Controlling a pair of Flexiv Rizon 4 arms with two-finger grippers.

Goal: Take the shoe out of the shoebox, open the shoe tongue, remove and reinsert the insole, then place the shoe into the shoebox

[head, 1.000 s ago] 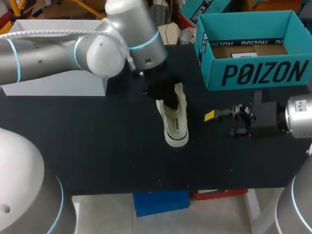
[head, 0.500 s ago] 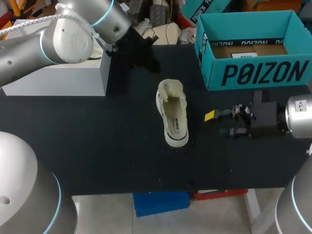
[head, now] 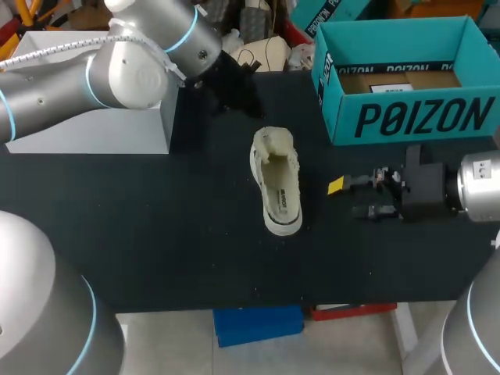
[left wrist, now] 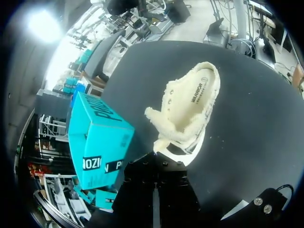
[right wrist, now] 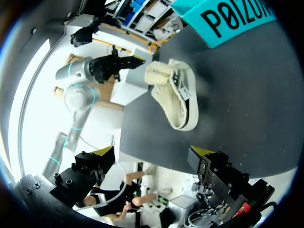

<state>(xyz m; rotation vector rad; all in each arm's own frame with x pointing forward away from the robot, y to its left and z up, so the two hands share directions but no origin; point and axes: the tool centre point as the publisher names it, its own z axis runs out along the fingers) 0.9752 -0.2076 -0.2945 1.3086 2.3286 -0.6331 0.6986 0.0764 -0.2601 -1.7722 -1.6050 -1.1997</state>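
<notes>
A cream shoe (head: pixel 277 187) lies on the black table (head: pixel 156 234), heel toward the front edge, its fluffy opening toward the back. My left gripper (head: pixel 241 98) hangs behind and left of the shoe, apart from it, with its dark fingers shut on nothing. From the left wrist the shoe (left wrist: pixel 187 111) shows just ahead of that gripper (left wrist: pixel 154 159). The teal shoebox (head: pixel 406 78) stands open at the back right. My right gripper (head: pixel 348 197) hangs above the table to the right of the shoe, open and empty; in its wrist view the gripper (right wrist: pixel 152 152) faces the shoe (right wrist: pixel 173 95).
A white box (head: pixel 86 117) stands at the back left, under my left arm. The teal shoebox (left wrist: pixel 97 142) also shows beside the shoe from the left wrist. Bare table lies in front of and left of the shoe.
My left gripper, which was down on the shoe's toe end a second ago, has lifted away to the back left. The shoe stays in place. The right arm has not moved.
</notes>
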